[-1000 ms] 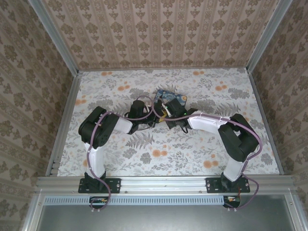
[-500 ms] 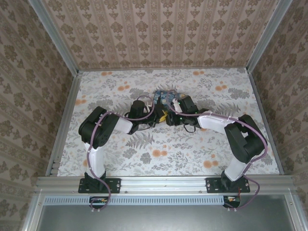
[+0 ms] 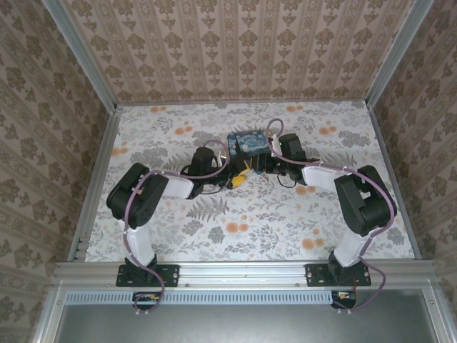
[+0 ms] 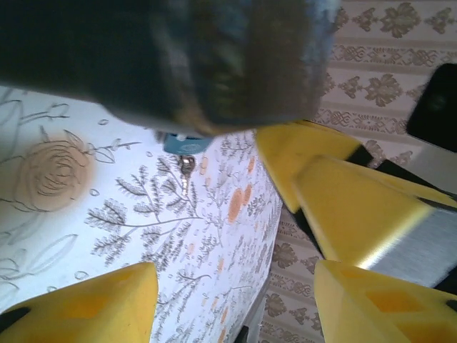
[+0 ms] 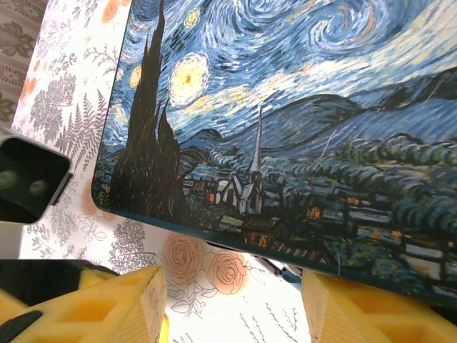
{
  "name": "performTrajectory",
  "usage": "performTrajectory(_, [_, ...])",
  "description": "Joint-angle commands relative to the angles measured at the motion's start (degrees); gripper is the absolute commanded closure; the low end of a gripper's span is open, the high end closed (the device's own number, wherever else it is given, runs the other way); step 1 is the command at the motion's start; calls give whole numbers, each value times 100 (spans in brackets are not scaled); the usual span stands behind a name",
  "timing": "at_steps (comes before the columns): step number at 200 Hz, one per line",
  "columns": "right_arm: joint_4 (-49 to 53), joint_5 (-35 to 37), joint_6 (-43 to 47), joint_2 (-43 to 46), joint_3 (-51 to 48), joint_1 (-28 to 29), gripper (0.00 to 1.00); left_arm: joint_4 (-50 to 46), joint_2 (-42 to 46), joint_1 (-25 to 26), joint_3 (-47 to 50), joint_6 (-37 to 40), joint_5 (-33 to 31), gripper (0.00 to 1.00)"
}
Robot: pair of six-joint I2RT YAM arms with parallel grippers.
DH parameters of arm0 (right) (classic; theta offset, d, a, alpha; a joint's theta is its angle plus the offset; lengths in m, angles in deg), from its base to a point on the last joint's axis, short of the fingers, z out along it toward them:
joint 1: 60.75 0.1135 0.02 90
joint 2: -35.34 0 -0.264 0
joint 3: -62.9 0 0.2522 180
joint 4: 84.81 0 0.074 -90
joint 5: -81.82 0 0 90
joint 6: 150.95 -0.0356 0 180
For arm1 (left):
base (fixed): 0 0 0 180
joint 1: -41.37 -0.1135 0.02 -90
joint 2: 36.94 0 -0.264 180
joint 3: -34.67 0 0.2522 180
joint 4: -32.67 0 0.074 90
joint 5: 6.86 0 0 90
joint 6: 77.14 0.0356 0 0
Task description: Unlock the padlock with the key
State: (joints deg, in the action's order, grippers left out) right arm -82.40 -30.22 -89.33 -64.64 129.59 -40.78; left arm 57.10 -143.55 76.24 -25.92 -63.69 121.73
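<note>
Swinging wide over the last second: moved the right end effector off the top of the printed box and out to the box's right side, in the far half of the surface. Left the box lid uncovered from above as a result. Holds the right jaws wide apart, gripping nothing, aimed along the box's near edge. Shifted the left elbow slightly toward the left edge of the surface, yet kept the left end effector parked just on the near side of the box, also wide and empty. Brings the two end effectors nose to nose, close together, as seen from the left wrist.

Finds the padlock as a small blue body tucked at the box's near edge on the surface, with the key a thin metal sliver touching it. Cannot tell whether seated in the keyhole or merely lying against the lock.

Reads as a reposition rather than progress: no grasp on lock or key, and shackle state too small to judge. Suggests an approach on the same spot from opposite sides, likely to pin the lock body with one and pinch the key with the other. Calls for a narrow, careful closing, given such tiny parts and the box edge crowding the way in. Risks nudging the lock further against the box.
</note>
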Motion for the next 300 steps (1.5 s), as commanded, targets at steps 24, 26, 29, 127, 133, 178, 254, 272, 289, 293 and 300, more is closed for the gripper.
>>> performTrajectory(24, [-559, -519, -289, -391, 168, -185, 45, -837, 462, -68, -143, 713, -100, 33])
performTrajectory(26, [-591, -538, -301, -399, 162, -192, 45, -872, 482, -75, -156, 741, -111, 33])
performTrajectory(29, [-614, -586, -307, -397, 164, -200, 45, -944, 497, -83, -175, 791, -125, 32])
performTrajectory(127, [-177, -591, 698, -19, -526, -379, 58, -2860, 1094, -614, -1002, 2192, -750, 9])
performTrajectory(133, [-130, -570, 772, -42, -505, -390, 60, -2964, 1118, -649, -1059, 2256, -788, 8])
performTrajectory(178, [231, -394, 1166, -273, -265, -405, 60, -3268, 1165, -806, -1283, 2461, -829, 7])
performTrajectory(254, [317, -476, 1184, -656, 83, -389, 60, -3241, 1118, -815, -1288, 2417, -775, 7])
performTrajectory(272, [357, -514, 1186, -731, 178, -389, 60, -3222, 1092, -824, -1292, 2400, -768, 7])
performTrajectory(289, [388, -542, 1195, -800, 244, -368, 61, -3183, 1072, -834, -1294, 2376, -748, 7])
performTrajectory(293, [393, -547, 1197, -810, 253, -370, 61, -3169, 1064, -837, -1294, 2365, -745, 7])
performTrajectory(300, [404, -555, 1203, -827, 269, -354, 63, -3158, 1045, -833, -1304, 2364, -739, 7])
